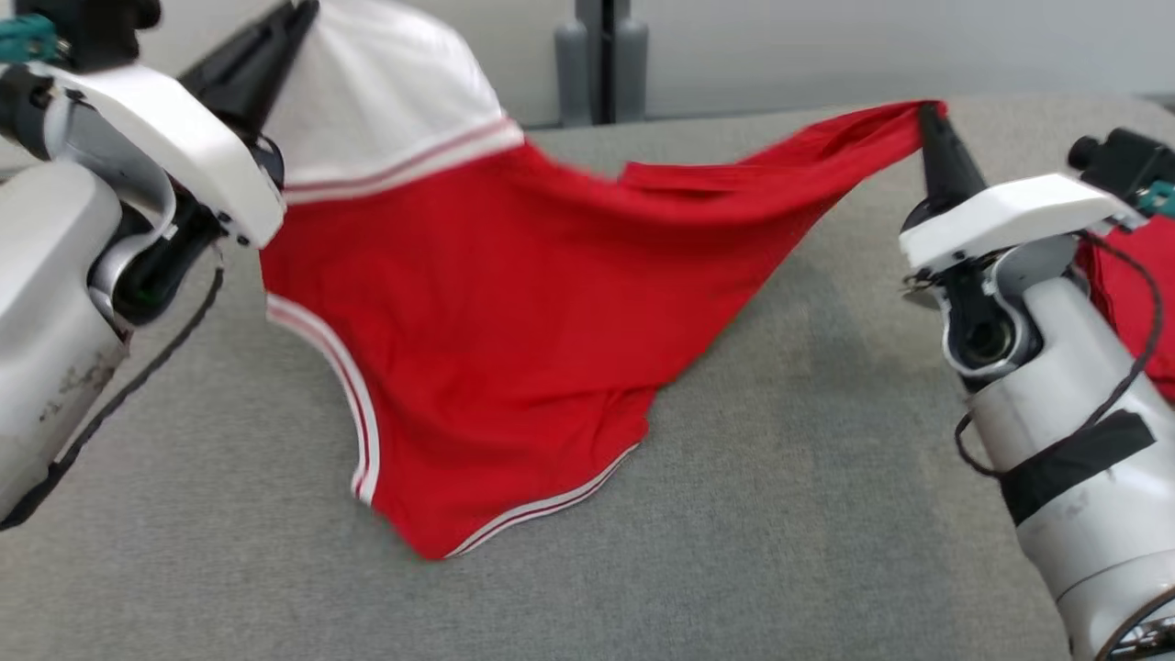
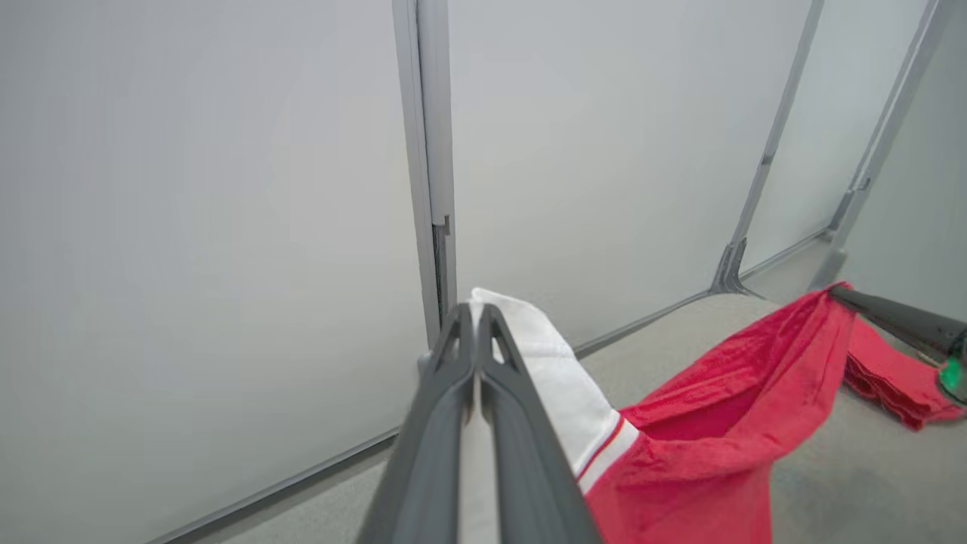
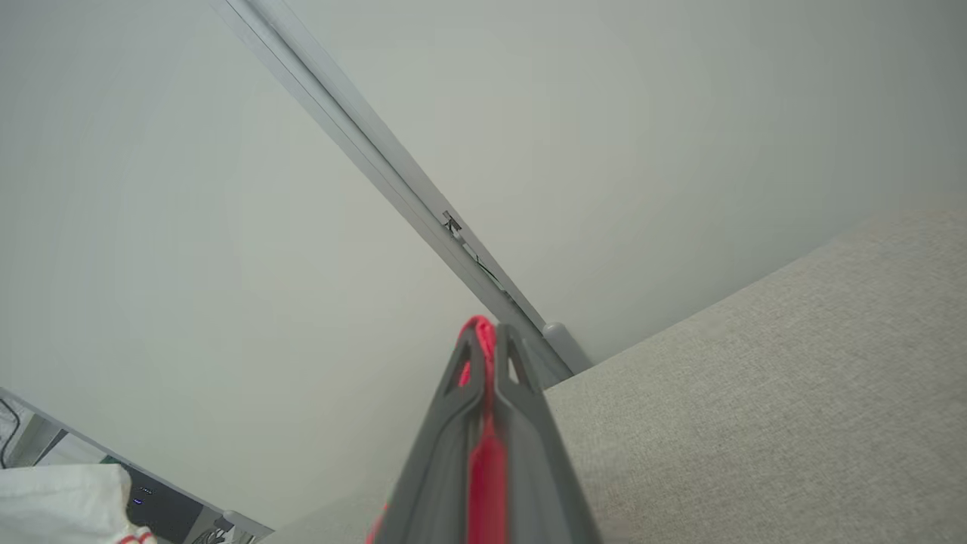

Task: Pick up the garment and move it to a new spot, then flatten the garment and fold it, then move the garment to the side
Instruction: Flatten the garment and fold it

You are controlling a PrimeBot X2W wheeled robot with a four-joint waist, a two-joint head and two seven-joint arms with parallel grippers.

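Note:
The garment (image 1: 477, 312) is a red top with a white shoulder panel and red-and-white striped trim, and it hangs stretched between my two grippers over the grey table (image 1: 780, 514). My left gripper (image 1: 298, 14) is shut on its white part at the upper left; in the left wrist view my left gripper (image 2: 474, 311) pinches white cloth of the garment (image 2: 702, 438). Over at the upper right, my right gripper (image 1: 929, 112) is shut on a red corner, and the right wrist view has red cloth of the garment (image 3: 485, 461) clamped in my right gripper (image 3: 483, 332). Its lower hem rests on the table.
More red cloth (image 1: 1138, 294) lies behind my right forearm at the right edge. Pale wall panels with grey posts (image 1: 601, 60) stand along the table's far side. A white bundle (image 3: 64, 502) shows at the lower left of the right wrist view.

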